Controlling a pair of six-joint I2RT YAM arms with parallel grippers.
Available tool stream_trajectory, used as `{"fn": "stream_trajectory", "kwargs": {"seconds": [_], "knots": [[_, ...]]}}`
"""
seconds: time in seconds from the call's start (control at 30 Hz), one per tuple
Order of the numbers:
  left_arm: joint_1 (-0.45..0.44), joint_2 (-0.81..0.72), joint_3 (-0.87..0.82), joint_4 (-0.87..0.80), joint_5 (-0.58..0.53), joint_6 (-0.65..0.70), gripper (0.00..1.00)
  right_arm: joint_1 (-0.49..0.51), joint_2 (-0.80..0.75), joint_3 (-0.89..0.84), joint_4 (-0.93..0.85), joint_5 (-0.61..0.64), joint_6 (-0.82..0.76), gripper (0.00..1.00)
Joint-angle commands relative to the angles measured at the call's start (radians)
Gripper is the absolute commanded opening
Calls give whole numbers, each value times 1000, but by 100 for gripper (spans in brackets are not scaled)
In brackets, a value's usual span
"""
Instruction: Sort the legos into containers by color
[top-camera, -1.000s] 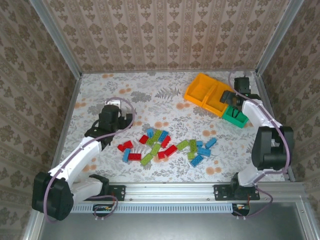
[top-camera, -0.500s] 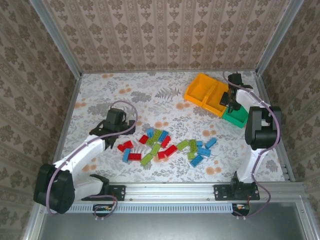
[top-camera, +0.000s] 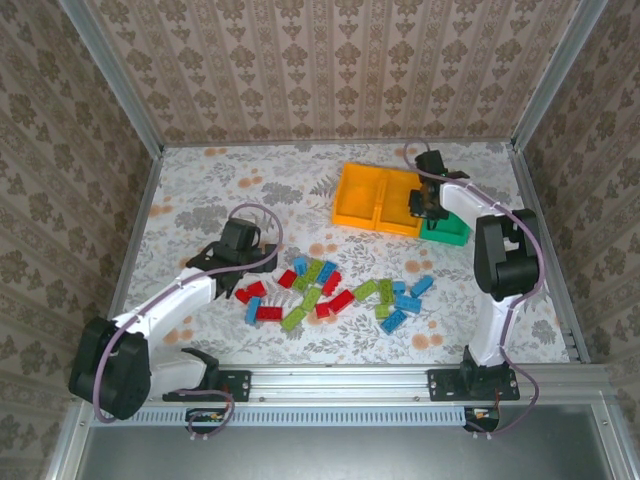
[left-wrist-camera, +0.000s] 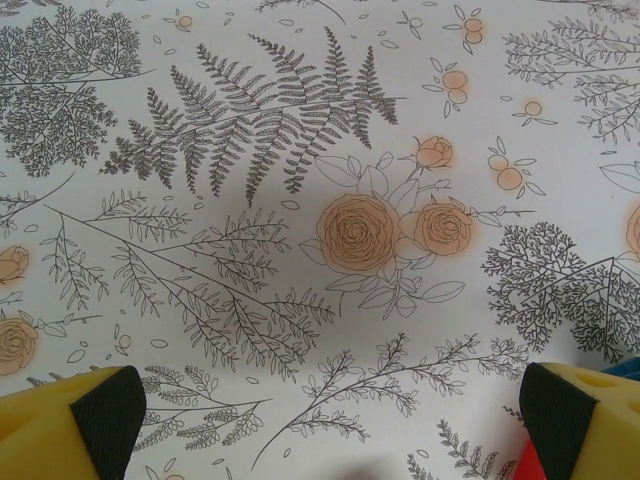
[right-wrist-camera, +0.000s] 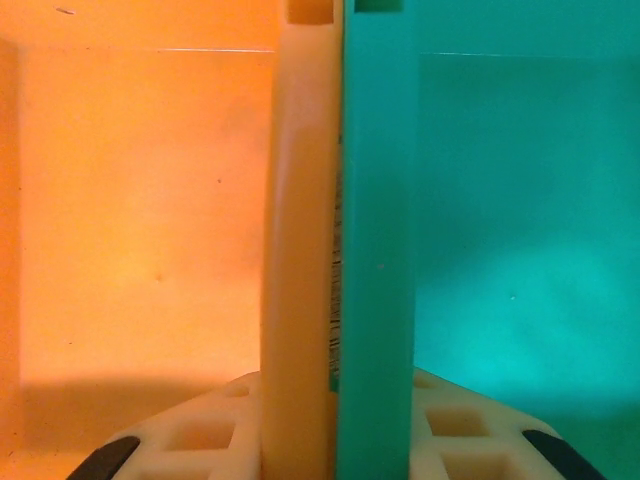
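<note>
Amid papered walls (top-camera: 330, 70), floral tabletop (top-camera: 280, 185): left tool (left-wrist-camera: 335, 405) open, right tool (right-wrist-camera: 335, 455) tight on orange bin (right-wrist-camera: 295, 250), green bin (right-wrist-camera: 375, 250).

No words, numbers or brand marks can be read anywhere. The nearest thing to a label is a thin strip of black and white bars (right-wrist-camera: 334, 300), like a barcode's edge. It is squeezed between the orange bin (right-wrist-camera: 300, 200) and the green bin (right-wrist-camera: 378, 200), and too little of it shows to read.
</note>
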Motion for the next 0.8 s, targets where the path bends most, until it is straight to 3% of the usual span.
{"fn": "stream_trajectory", "kwargs": {"seconds": [0.0,0.2,0.37,0.57,0.77], "knots": [[-18,18,41,-18,0,-16,100,52,-2,51,4,-25,0,22],[-66,49,83,-27,10,-17,100,128,55,121,-11,-31,2,22],[-106,60,79,38,92,71,100,156,64,128,-17,-35,13,28],[-125,56,57,72,214,216,100,154,-27,69,5,-39,11,49],[-129,78,49,90,306,287,98,153,-109,19,45,-28,-15,64]]}}
